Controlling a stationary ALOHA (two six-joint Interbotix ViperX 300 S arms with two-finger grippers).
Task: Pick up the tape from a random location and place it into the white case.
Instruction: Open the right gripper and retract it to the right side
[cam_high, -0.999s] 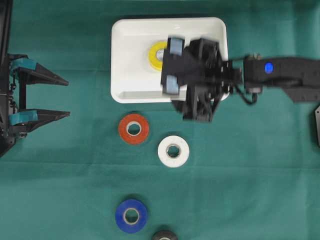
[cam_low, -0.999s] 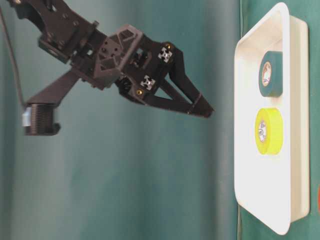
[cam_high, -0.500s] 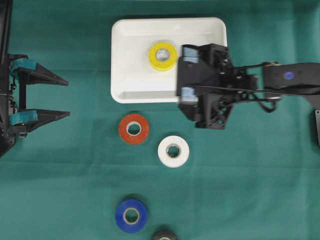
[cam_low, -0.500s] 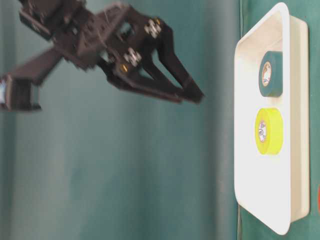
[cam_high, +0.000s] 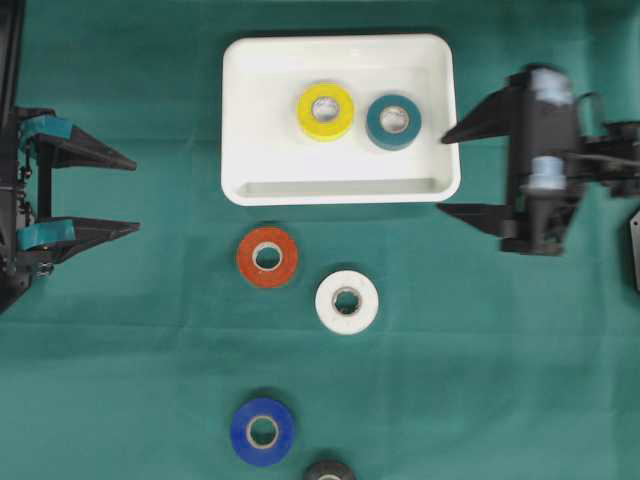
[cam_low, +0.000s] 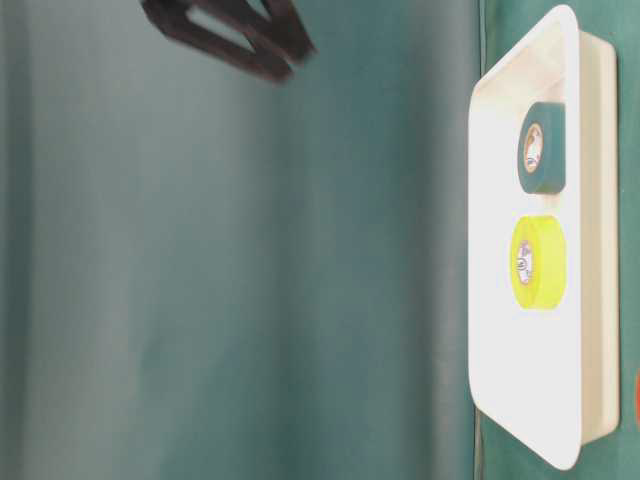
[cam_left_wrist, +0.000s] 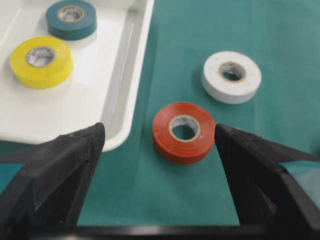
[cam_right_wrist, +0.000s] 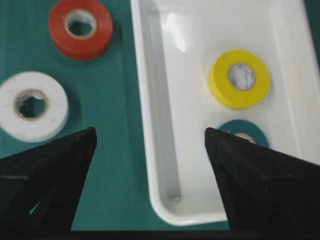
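your right gripper (cam_high: 450, 170) hangs wide open and empty at the white case's (cam_high: 240, 120) three o'clock, yellow tape (cam_high: 325, 111) and teal tape (cam_high: 393, 121) inside, red tape (cam_high: 267, 257), white tape (cam_high: 347, 302) and blue tape (cam_high: 262, 431) still out at six.

Both the left hand (cam_high: 125, 194) and the right hand (cam_high: 448, 172) gape, empty.

Green cloth table (cam_high: 480, 380) — white case (cam_high: 240, 120), red (cam_high: 267, 257), white (cam_high: 347, 301), blue rolls (cam_high: 262, 431)
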